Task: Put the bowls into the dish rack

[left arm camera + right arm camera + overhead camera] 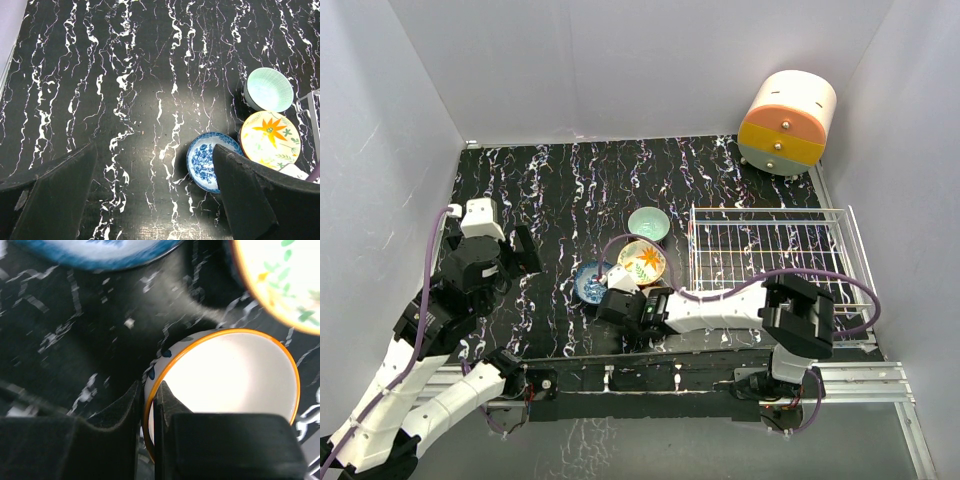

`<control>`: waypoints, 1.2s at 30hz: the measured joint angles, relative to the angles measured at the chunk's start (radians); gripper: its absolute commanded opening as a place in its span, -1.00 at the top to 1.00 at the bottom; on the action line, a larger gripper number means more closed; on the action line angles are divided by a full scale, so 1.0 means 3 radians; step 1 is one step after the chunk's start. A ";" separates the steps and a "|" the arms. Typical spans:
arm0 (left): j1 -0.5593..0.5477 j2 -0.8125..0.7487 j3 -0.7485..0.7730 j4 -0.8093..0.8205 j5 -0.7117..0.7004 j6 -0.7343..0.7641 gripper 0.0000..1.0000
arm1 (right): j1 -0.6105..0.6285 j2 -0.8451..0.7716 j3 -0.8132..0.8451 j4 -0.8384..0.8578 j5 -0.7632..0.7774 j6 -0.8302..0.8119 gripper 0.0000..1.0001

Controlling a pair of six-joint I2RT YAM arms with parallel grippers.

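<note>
My right gripper point(147, 400) is shut on the rim of a small white bowl point(230, 380) with an orange edge and blue spots, one finger inside and one outside. In the top view this gripper point(638, 296) sits low just in front of the yellow floral bowl point(642, 262) and the blue patterned bowl point(590, 282); the held bowl is mostly hidden there. A pale green bowl point(648, 223) stands further back. The white wire dish rack point(770, 260) is to the right. My left gripper point(155, 150) is open and empty above the table, left of the blue bowl point(205, 160).
A cream-and-orange round drawer unit point(787, 122) stands at the back right corner. White walls enclose the black marbled table point(550, 190). The right arm's purple cable loops over the front of the rack.
</note>
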 measured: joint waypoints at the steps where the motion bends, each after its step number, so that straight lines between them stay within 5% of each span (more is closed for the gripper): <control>1: 0.0000 -0.0001 0.0003 -0.0010 -0.0004 0.0000 -0.94 | 0.0000 -0.0061 0.0000 -0.0033 -0.0125 0.0015 0.84; 14: -0.0001 0.0017 0.0025 -0.0019 0.0023 0.0000 -0.94 | -0.0137 -0.1263 0.0289 -0.0092 -0.1068 0.0090 0.84; 29: 0.0000 0.0127 0.0240 -0.0018 0.0074 0.0066 -0.94 | -0.2143 -0.2117 0.0056 0.0516 -0.1689 0.0006 0.84; 36: 0.0000 0.0144 0.0240 -0.0019 0.0126 0.0075 -0.94 | -0.3151 -0.2420 -0.0621 0.1158 -0.2391 0.0324 0.84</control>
